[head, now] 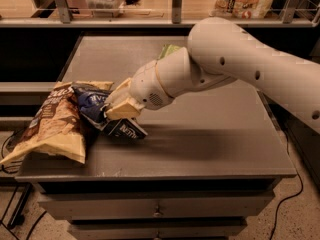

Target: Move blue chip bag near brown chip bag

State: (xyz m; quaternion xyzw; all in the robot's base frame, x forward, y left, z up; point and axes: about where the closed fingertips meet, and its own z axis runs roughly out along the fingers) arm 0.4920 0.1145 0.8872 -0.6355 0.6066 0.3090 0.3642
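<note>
Blue bag [91,102] sits at the left part of the table [215,149], between the jaws of the opening gripper [114,112]. The jaws are opening around the crumpled middle of the bag, letting it go, and a wide gap is now between them. The bag's upper end sticks out to the left of the jaws, and its lower end, with white lettering, pokes out below and to the right of them, touching or nearly touching the tabletop. Whether the rest of the bag rests on the surface or is lifted just clear of it cannot be told.

The blue bag's left end touches the brown bag [52,126] and overlaps its right edge. The brown bag lies flat at the table's left edge, its cream lower end hanging over the front left corner.

The arm [240,69] reaches in from the right, crossing the table diagonally down to the gripper. A green bag [169,50] shows partly behind the arm, toward the back of the table, well apart from the other two bags.
</note>
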